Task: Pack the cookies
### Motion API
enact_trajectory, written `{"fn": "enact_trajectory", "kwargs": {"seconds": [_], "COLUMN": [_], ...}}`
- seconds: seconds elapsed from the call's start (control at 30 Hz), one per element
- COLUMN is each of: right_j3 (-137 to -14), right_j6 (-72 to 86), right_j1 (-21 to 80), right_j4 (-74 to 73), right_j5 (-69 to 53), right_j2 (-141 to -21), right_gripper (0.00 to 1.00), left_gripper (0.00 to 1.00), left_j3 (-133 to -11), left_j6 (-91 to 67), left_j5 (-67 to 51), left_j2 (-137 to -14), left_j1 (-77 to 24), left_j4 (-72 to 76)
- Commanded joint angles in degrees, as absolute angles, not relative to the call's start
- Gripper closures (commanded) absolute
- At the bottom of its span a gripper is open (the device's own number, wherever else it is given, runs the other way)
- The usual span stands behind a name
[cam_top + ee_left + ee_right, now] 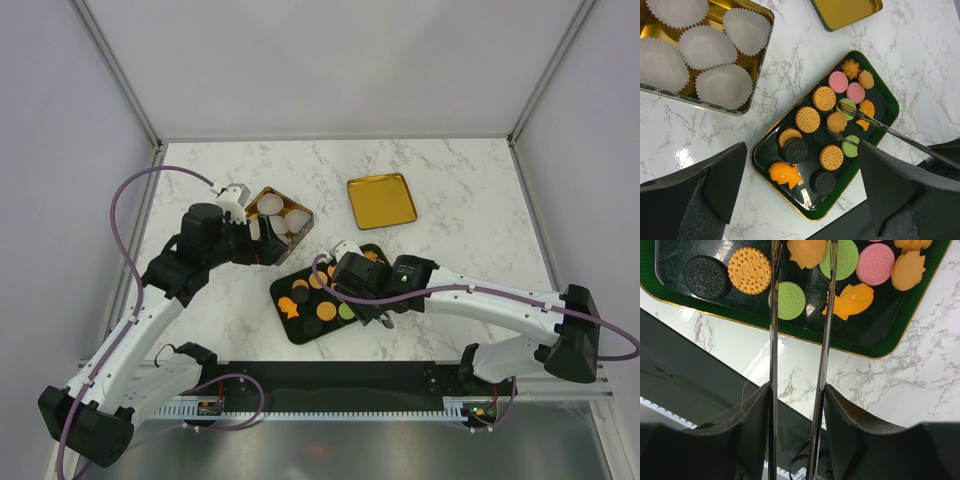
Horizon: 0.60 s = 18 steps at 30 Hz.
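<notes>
Both tweezers tips cut off in right wrist view, over cookies

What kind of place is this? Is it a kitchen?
Probably a robot test booth, not a kitchen: blank white walls on metal framing, and a left arm and right arm bolted at a marble-look table.

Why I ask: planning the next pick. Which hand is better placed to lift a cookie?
Probably right: the right hand grips tweezers reaching among cookies on the tray; the left hand is open, empty, by the tin.
</notes>
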<state>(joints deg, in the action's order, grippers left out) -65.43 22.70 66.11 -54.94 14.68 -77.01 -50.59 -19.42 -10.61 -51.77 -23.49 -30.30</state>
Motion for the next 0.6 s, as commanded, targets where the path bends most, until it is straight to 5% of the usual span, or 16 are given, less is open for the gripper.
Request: {"fn": "enact_trajectory", "kwargs": {"seconds": [0.0,0.57], "right_j3": [-67.5,-71.09], "right_j6": [23.38,22.86], "right_j1": [66.8,66.88], "right_j4": [-55.37,-56.69], "right_j5": [16.96,18.45], "right_j2": [-77.52,-77.96], "right_gripper": [0.48,0.61], "left_gripper": [0.0,0.0], "left_j3": [-50.45,-50.45], "left_j6": [-18.98,-18.98], "left_j5": [-10.9,-10.81], "left_j2": [-51.86,-51.51], "left_j1": [-23.47,-23.47], "left_j4": [-29.62,-29.79]}}
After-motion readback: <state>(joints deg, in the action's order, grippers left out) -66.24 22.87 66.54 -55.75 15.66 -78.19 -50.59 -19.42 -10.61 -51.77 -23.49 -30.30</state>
